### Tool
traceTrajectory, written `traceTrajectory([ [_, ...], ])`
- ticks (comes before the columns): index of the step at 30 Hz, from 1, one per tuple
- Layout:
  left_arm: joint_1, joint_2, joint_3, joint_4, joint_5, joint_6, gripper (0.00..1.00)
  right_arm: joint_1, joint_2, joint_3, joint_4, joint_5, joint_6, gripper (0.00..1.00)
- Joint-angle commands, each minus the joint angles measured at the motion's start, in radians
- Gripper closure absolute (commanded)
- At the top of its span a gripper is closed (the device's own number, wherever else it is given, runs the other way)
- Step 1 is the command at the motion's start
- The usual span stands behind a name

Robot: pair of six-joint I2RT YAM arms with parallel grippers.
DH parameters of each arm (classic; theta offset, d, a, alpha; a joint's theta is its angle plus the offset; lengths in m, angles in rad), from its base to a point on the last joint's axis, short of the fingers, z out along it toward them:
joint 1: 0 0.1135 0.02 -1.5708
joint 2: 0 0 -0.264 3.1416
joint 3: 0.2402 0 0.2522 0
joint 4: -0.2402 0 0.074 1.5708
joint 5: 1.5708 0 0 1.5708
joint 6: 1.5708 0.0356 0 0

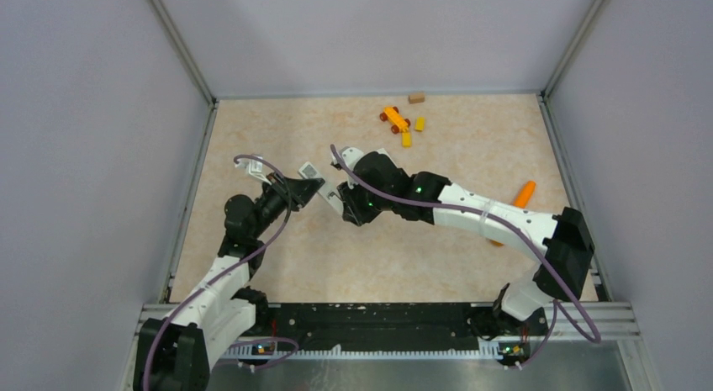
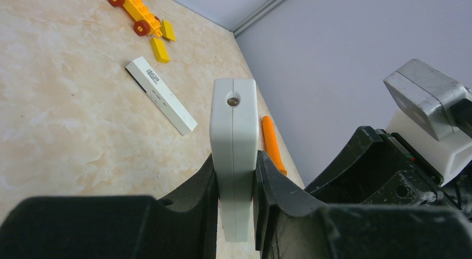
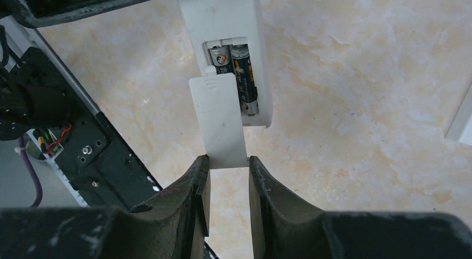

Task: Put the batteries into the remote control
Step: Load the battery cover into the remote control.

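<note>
My left gripper (image 2: pixel 236 157) is shut on the white remote control (image 2: pixel 234 131) and holds it above the table, its end with the small dark mark pointing away. In the right wrist view the remote control (image 3: pixel 222 19) shows its open battery compartment with two dark batteries (image 3: pixel 244 75) lying side by side in it. My right gripper (image 3: pixel 228 160) is shut on the near end of the white back cover (image 3: pixel 218 122). The cover's far end lies over the lower part of the left battery (image 3: pixel 221 58). In the top view both grippers, left (image 1: pixel 309 187) and right (image 1: pixel 346 204), meet mid-table.
A white bar with a printed label (image 2: pixel 161 96) lies on the table beyond the remote. An orange carrot toy (image 1: pixel 523 194) lies at the right. An orange toy car (image 1: pixel 393 118), yellow bricks (image 1: pixel 419 124) and a wooden block (image 1: pixel 416 97) are at the back. Walls enclose the table.
</note>
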Motion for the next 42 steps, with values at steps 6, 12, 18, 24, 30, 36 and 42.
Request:
traceTrajectory([
  [6,-0.004,-0.013,0.025,0.030,0.039,0.018,1.00,0.015,0.022,0.072,-0.012,0.042,0.011,0.79],
  [12,-0.004,-0.005,0.036,0.027,0.056,0.017,1.00,0.016,0.033,0.075,-0.004,0.044,0.004,0.79],
  [18,-0.004,0.007,0.044,0.008,0.062,0.023,1.00,0.017,0.040,0.079,0.001,0.057,0.001,0.79],
  [24,-0.004,0.015,0.046,0.008,0.072,0.020,1.00,0.016,0.044,0.076,0.007,0.058,0.001,0.79],
  [30,-0.003,0.014,0.052,0.008,0.079,0.013,1.00,0.017,0.053,0.076,0.013,0.052,0.001,0.79],
  [36,-0.004,0.023,0.061,0.009,0.106,-0.036,1.00,0.016,0.070,0.093,0.016,0.049,0.009,0.78],
  [42,-0.004,0.019,0.070,-0.004,0.135,-0.086,1.00,0.016,0.100,0.131,-0.015,0.057,0.032,0.77],
])
